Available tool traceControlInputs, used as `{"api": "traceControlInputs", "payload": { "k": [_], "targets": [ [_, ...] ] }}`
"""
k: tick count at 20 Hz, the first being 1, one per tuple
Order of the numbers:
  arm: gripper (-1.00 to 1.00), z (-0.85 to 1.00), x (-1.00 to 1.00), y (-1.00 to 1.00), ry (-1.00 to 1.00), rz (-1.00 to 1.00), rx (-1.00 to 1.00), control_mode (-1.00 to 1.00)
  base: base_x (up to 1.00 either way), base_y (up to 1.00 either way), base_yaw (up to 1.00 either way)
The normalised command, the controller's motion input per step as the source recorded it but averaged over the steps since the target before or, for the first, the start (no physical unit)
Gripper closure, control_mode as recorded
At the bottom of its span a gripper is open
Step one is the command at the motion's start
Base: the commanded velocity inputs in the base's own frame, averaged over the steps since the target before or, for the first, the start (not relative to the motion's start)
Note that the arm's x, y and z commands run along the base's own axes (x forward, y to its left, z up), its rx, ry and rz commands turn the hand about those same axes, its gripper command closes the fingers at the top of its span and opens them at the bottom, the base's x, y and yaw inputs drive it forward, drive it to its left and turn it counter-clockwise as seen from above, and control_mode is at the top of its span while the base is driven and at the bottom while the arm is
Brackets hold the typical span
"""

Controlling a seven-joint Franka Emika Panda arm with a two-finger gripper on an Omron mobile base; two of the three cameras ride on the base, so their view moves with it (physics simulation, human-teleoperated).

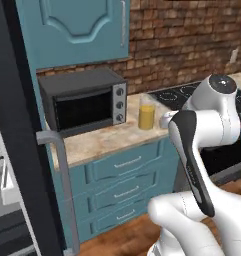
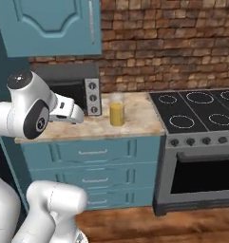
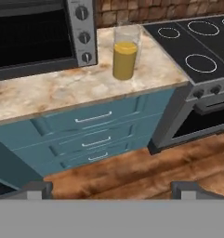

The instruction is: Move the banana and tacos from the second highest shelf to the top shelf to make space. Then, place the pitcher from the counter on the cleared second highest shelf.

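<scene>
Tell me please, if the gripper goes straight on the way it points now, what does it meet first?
Probably the teal drawers under the counter, not the pitcher, which appears higher. Depth is unclear.

Left base view looks from behind the arm's left, forward and down across the counter (image 1: 99, 142), fairly near. Right base view faces the same counter (image 2: 135, 121) from the right, taking in the stove (image 2: 196, 111). Hand view hangs farther back, angled down. All three share the pitcher (image 3: 125, 53) and toaster oven (image 1: 84, 102).
</scene>
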Motion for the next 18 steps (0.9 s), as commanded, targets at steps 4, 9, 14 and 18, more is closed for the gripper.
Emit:
{"api": "traceControlInputs", "payload": {
  "k": [4, 9, 14, 18],
  "targets": [
    [-1.00, 0.00, 0.00, 0.00, 0.00, 0.00, 0.00, 1.00, 0.60, -0.53, 0.63],
    [-1.00, 0.00, 0.00, 0.00, 0.00, 0.00, 0.00, 1.00, 0.17, -0.80, 0.49],
    [-1.00, 0.00, 0.00, 0.00, 0.00, 0.00, 0.00, 1.00, 0.14, -0.59, 0.33],
    [-1.00, 0.00, 0.00, 0.00, 0.00, 0.00, 0.00, 1.00, 0.38, -0.25, 0.27]
  ]
}}
